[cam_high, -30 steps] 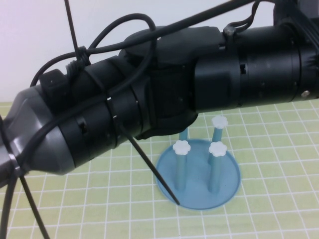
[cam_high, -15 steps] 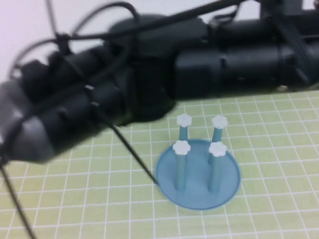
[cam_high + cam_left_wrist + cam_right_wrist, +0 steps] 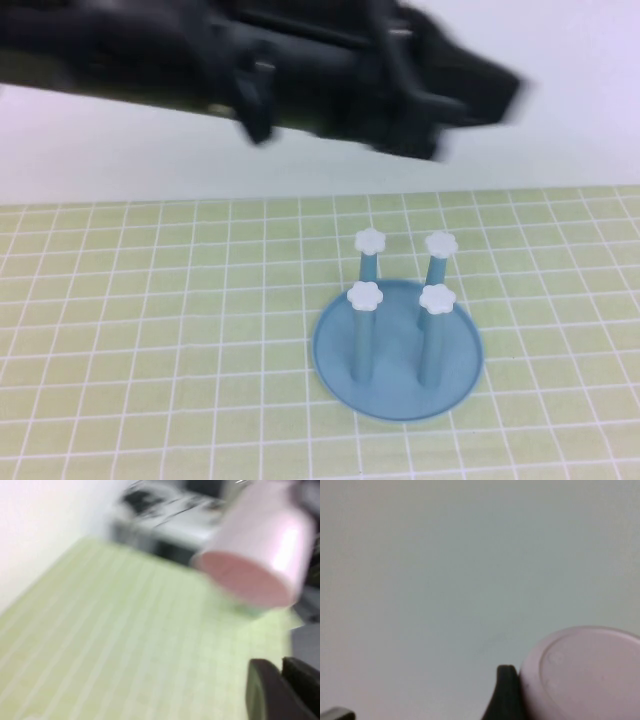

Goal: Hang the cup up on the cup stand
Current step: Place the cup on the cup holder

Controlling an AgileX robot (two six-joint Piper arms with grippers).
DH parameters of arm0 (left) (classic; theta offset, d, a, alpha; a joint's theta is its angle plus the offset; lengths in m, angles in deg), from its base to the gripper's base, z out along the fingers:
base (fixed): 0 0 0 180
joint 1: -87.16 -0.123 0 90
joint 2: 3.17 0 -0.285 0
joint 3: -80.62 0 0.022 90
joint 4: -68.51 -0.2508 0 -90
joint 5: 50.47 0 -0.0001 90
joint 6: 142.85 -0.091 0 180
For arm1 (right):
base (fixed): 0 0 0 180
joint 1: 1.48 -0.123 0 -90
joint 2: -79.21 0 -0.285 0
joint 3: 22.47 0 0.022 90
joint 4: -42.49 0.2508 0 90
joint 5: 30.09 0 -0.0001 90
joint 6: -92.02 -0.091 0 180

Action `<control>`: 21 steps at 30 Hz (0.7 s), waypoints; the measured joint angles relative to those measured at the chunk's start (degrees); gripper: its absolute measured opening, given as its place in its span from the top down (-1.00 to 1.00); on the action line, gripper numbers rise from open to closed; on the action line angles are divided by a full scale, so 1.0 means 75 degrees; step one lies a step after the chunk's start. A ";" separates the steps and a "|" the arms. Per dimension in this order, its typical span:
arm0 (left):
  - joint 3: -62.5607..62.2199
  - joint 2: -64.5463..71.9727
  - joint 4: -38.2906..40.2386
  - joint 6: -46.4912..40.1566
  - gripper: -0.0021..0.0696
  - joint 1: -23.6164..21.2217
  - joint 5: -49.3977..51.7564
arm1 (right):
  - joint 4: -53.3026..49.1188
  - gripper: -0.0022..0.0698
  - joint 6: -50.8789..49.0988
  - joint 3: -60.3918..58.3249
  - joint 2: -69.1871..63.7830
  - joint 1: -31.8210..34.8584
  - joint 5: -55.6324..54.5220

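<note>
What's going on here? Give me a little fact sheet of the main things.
cup: pale pink, up in the air, not on the stand
cup stand: blue, on the green grid mat, all four pegs bare
right tool: gripping the cup, raised, facing a plain wall
left tool: shut, empty, above the mat

Four capped pegs (image 3: 397, 270) of the stand (image 3: 397, 348) are rising below the arm (image 3: 300, 70), with open air lying between them.
</note>
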 joint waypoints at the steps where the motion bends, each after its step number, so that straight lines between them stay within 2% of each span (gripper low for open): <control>1: 0.0000 -0.0093 -0.0297 0.0167 0.94 -0.0186 0.0111 | -0.0355 -0.65 0.0021 0.0169 -0.0181 0.0000 -0.0019; 6: 0.0000 -0.0481 -0.1983 0.0887 0.94 -0.0806 0.0585 | -0.1781 -0.65 0.0058 0.1201 -0.1294 0.0000 -0.0563; 11: 0.0036 -0.0757 -0.4487 0.2274 0.94 -0.0938 0.0746 | -0.2647 -0.65 0.0234 0.2454 -0.2735 0.0000 -0.1590; 13: 0.0244 -0.0945 -0.5166 0.2730 0.94 -0.0938 0.0743 | -0.3014 -0.65 0.0301 0.2916 -0.3245 -0.0018 -0.1805; 16: 0.0881 -0.1336 -0.5757 0.3102 0.94 -0.0938 0.0437 | -0.3490 -0.64 0.0662 0.3566 -0.3926 -0.0256 -0.1804; 21: 0.2524 -0.2273 -0.5854 0.3466 0.94 -0.0938 -0.0586 | -0.3813 -0.64 0.1788 0.4235 -0.4902 -0.1144 -0.1345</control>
